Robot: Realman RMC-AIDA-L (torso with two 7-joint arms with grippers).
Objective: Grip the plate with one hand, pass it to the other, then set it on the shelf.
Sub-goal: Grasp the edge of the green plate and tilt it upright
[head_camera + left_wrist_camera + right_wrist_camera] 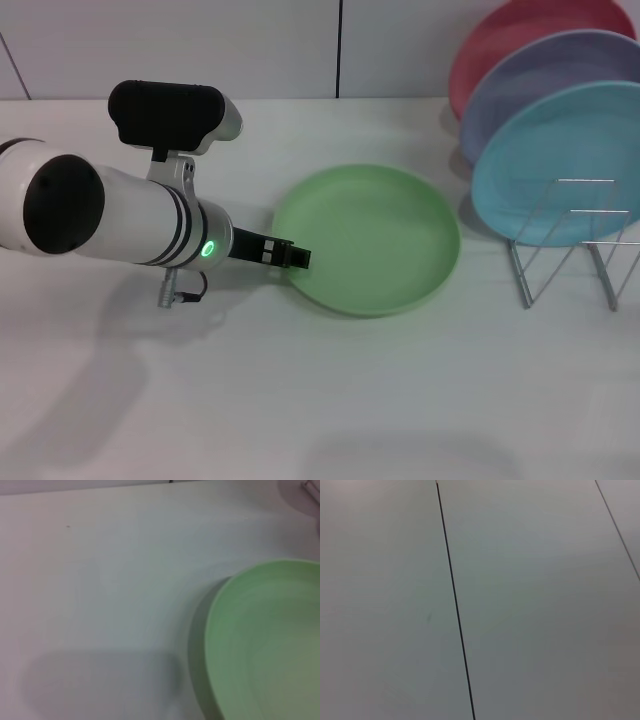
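Right now I'm bringing the left gripper in low against the near-left rim of the plate, its dark fingertips touching or all but touching the edge. Whether the fingers are spread around the rim or already pinching it I cannot tell, since they are small and dark against the green. So I'm judging this to be the first step, the grip with one hand, and not yet finished: the plate is lying flat on the white table, with no sign of lift.

Next I'm expecting to need a firm pinch on that raised rim, one finger over and one under, then a lift that tilts the plate up so the other arm can take it (a shallow matte rim gives little to hold, so a slip is the risk I'm watching).

Further out, the shelf is standing well apart to the right, already carrying a light blue plate, a lavender plate and a pink plate on edge.

Comparing views, the head view is giving me the arm, plate and shelf together. The left wrist view is showing only the plate's rim and its shadow close up, no fingers. The right wrist view is showing bare pale panels with a dark seam, so the right gripper is parked out of sight, away from the work
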